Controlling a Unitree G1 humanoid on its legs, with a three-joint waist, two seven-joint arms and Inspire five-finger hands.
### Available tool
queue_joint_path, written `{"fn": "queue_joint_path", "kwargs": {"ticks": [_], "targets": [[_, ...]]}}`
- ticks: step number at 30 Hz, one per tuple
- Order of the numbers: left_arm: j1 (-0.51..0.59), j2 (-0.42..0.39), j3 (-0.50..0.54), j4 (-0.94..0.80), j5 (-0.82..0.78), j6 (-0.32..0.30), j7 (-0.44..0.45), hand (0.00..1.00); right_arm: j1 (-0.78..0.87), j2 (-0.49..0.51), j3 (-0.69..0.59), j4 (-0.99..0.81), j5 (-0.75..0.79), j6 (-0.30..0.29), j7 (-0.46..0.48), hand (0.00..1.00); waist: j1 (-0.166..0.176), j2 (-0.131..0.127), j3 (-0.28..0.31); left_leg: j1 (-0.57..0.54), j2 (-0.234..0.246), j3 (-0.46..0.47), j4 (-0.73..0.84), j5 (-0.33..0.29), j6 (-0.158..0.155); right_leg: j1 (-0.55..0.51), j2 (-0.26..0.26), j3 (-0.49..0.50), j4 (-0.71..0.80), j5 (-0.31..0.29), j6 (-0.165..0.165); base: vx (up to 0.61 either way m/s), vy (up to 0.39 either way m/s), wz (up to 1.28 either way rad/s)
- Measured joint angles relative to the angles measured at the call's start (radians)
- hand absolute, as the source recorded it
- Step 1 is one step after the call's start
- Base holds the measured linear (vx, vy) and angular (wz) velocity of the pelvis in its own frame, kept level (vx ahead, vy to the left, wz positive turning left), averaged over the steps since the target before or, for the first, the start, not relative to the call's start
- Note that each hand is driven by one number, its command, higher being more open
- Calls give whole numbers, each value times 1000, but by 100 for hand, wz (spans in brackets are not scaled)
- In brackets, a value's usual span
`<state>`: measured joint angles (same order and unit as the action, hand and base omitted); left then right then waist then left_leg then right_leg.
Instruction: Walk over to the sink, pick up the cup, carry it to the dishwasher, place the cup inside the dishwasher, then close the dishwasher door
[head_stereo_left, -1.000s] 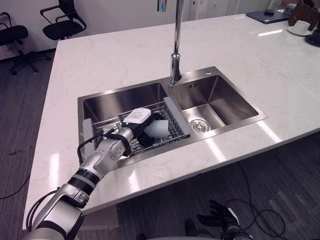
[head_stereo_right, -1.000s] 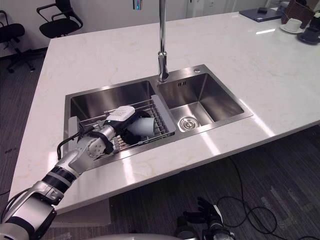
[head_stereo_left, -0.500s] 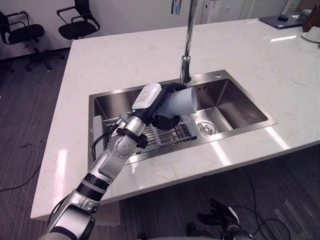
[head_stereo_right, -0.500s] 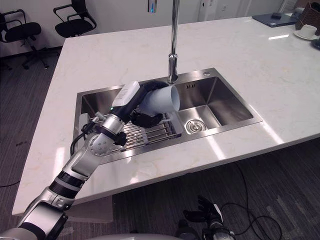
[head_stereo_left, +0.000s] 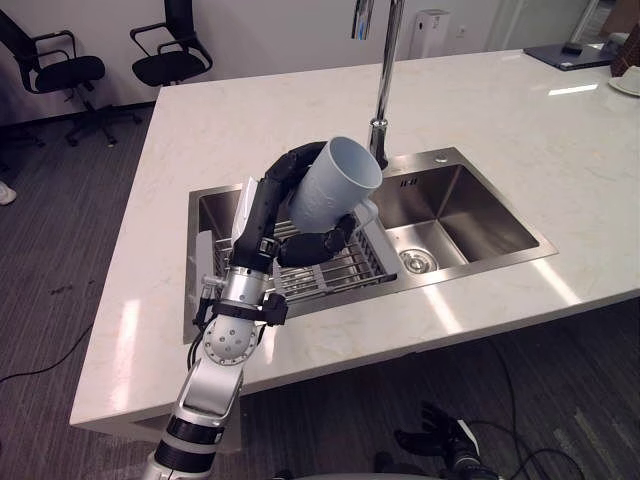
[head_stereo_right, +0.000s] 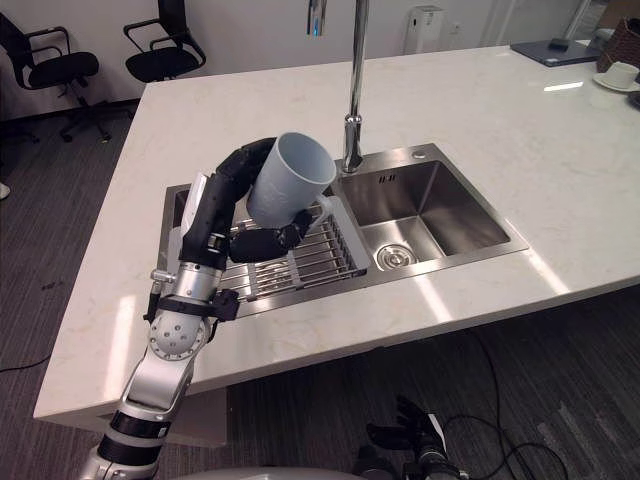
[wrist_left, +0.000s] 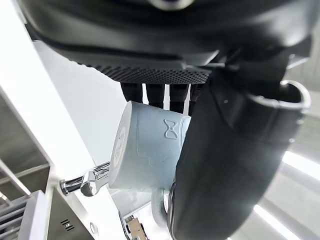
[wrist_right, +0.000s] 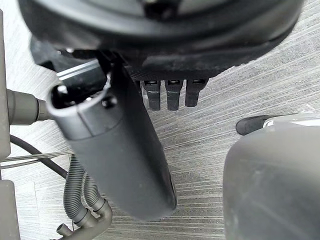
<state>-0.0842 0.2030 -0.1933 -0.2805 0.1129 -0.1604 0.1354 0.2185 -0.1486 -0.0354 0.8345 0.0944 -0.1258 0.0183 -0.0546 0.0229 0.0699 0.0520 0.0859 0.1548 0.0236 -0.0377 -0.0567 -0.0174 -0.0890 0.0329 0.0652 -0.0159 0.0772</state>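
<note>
A pale blue-white cup (head_stereo_left: 335, 185) is held in the air above the left sink basin (head_stereo_left: 215, 205), tilted with its open mouth up and towards the far right. My left hand (head_stereo_left: 262, 215) is shut on it, fingers over the far side and thumb under the near side. In the left wrist view the cup (wrist_left: 145, 150) sits between the fingers and the thumb (wrist_left: 225, 165). A wire rack (head_stereo_left: 330, 270) lies across the basin below the cup. My right hand (head_stereo_left: 432, 438) hangs low over the floor, fingers relaxed, holding nothing.
The double steel sink is set in a white marble island; its right basin (head_stereo_left: 460, 210) has a drain. A tall chrome faucet (head_stereo_left: 385, 70) rises just behind the cup. Two black office chairs (head_stereo_left: 70, 70) stand at the back left. A cup and saucer (head_stereo_right: 620, 76) sit at the far right.
My left hand has lifted the cup out of the rack and raised it above the sink, turning its mouth upward. The camera has shifted too.
</note>
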Motion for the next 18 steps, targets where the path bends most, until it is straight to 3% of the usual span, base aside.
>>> {"fn": "queue_joint_path", "kwargs": {"ticks": [6, 13, 16, 18], "targets": [[137, -45, -1, -39, -50, 0, -2, 30, 29, 5, -6, -35, 0, 0, -5, 90, 17, -2, -4, -4, 5, 18, 29, -20, -1, -3, 3, 18, 7, 0, 0, -22, -3, -9], [249, -87, -3, -161, -95, 0, -3, 30, 71, 45, -1, -161, 0, 3, -26, 90, 44, -23, -9, -83, 44, 59, 180, -98, -7, -76, 30, 65, 80, -1, 4, -13, -5, -23], [254, -108, -7, -211, -106, -1, 3, 30, 67, 69, 4, -239, 0, 3, -31, 90, 61, -32, -2, -124, 70, 79, 272, -144, -3, -127, 35, 67, 180, -29, 24, -110, -7, -20], [254, -110, -14, -241, -107, -3, 11, 30, 63, 78, 3, -279, 0, 3, -39, 90, 72, -37, -1, -143, 74, 81, 309, -164, 17, -135, 29, 63, 206, -65, 39, -161, -14, 4]]}}
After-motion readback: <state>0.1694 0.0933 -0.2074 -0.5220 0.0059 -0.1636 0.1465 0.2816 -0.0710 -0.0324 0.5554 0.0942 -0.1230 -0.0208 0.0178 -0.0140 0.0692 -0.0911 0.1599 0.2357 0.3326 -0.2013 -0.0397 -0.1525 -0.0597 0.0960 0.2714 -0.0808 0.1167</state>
